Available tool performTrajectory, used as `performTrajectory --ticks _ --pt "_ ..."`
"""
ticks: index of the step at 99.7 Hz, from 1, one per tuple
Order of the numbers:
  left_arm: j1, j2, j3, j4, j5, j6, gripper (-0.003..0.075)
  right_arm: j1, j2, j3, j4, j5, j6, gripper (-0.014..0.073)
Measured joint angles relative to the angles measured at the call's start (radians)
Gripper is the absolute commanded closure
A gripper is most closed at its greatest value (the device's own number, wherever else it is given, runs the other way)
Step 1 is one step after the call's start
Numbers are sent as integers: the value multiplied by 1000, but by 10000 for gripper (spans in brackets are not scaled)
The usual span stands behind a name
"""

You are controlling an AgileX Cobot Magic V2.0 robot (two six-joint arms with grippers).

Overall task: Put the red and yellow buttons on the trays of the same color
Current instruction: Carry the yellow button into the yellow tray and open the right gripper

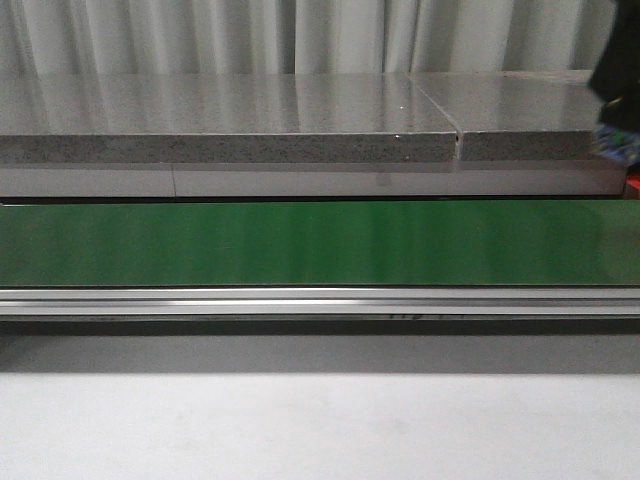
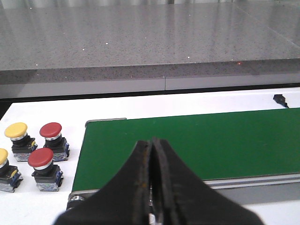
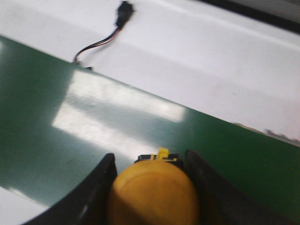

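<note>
Gripping a yellow button (image 3: 153,194) between its two dark fingers (image 3: 96,192), the right gripper (image 3: 152,187) is hovering over the green conveyor belt (image 3: 70,122), with the button's domed cap facing the wrist camera and a bit of its black and yellow base showing past the cap. A thin cable with a black plug (image 3: 124,11) is lying on the white surface beyond the belt. The left gripper (image 2: 152,154) is sitting with its fingers pressed together and nothing between them, poised at the near edge of the belt (image 2: 197,145). Beside the belt's end, on the white table (image 2: 47,112), two red buttons (image 2: 50,131) and two yellow buttons (image 2: 16,131) are standing upright in a close cluster, one yellow one partly cut off by the frame. In the front view the belt (image 1: 320,243) is running across in front of a grey stone counter (image 1: 230,120), and the right gripper is partly showing at the top right edge.
</note>
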Motion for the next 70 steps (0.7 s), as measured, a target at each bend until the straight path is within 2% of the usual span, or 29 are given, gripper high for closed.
performTrajectory --ticks 21,37,53,70 --pt "0 0 0 0 0 0 739 -338 -62 0 0 14 63 485" --pt "0 0 0 0 0 0 739 -550 -54 0 -2 -68 134 485" --pt "0 0 0 0 0 0 739 -655 15 0 -2 -175 177 485" --pt "0 0 0 0 0 0 739 -688 113 0 -2 -204 182 485"
